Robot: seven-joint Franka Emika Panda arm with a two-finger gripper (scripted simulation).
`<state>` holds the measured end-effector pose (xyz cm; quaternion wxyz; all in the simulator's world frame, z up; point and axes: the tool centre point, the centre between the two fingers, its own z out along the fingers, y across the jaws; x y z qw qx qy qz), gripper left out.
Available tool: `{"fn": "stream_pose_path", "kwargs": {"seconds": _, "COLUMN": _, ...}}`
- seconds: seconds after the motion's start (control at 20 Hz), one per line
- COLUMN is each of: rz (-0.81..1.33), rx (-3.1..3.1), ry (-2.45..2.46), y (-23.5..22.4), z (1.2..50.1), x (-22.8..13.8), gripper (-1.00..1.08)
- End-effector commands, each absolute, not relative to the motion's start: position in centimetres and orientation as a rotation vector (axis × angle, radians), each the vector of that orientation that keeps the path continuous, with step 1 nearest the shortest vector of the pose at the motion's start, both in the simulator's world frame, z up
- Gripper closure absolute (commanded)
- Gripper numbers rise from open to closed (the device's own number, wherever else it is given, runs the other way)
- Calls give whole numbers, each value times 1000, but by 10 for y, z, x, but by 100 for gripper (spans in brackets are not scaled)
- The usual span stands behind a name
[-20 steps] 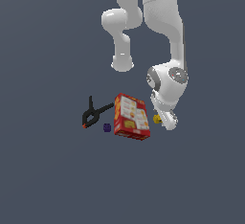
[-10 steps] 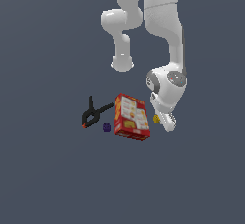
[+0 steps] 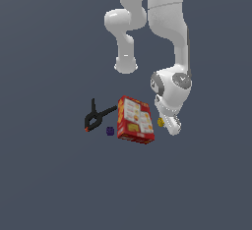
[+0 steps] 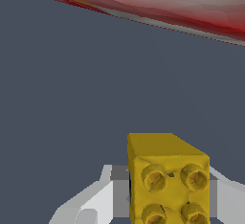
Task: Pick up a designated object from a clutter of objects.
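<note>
The tiny yellow block [image 3: 160, 121] with round studs lies just to the exterior view's right of the red cracker box [image 3: 134, 120]. My gripper [image 3: 166, 123] is low over the floor with the block between its fingers. In the wrist view the yellow block [image 4: 167, 180] fills the gap of my gripper [image 4: 167, 196], and grey pads [image 4: 119, 189] press against both of its sides. The red box's edge [image 4: 143, 7] shows blurred and close. The tiny purple cube is out of the wrist view.
A black spring clamp [image 3: 98, 115] with orange tips lies to the exterior view's left of the red box. A tiny purple cube [image 3: 110, 131] sits between the clamp and the box. The dark grey floor [image 3: 59, 185] spreads all around.
The hand has shifted very slightly toward the yellow block. The box, clamp and cube have not moved.
</note>
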<state>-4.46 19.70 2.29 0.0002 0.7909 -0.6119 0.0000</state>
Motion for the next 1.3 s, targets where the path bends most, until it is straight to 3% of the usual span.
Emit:
{"fn": "stream_pose_path", "kwargs": {"seconds": 0.0, "rz": 1, "rx": 2485, "ry": -1923, "y": 197, "z": 26, "x": -45, "gripper": 108}}
{"fn": "stream_pose_path", "kwargs": {"seconds": 0.55, "rz": 2, "rx": 2485, "ry": -1922, "y": 193, "z": 72, "x": -55, "gripper": 108}}
{"fn": "stream_pose_path", "kwargs": {"seconds": 1.25, "rz": 0, "rx": 2486, "ry": -1921, "y": 184, "z": 196, "x": -80, "gripper": 108}}
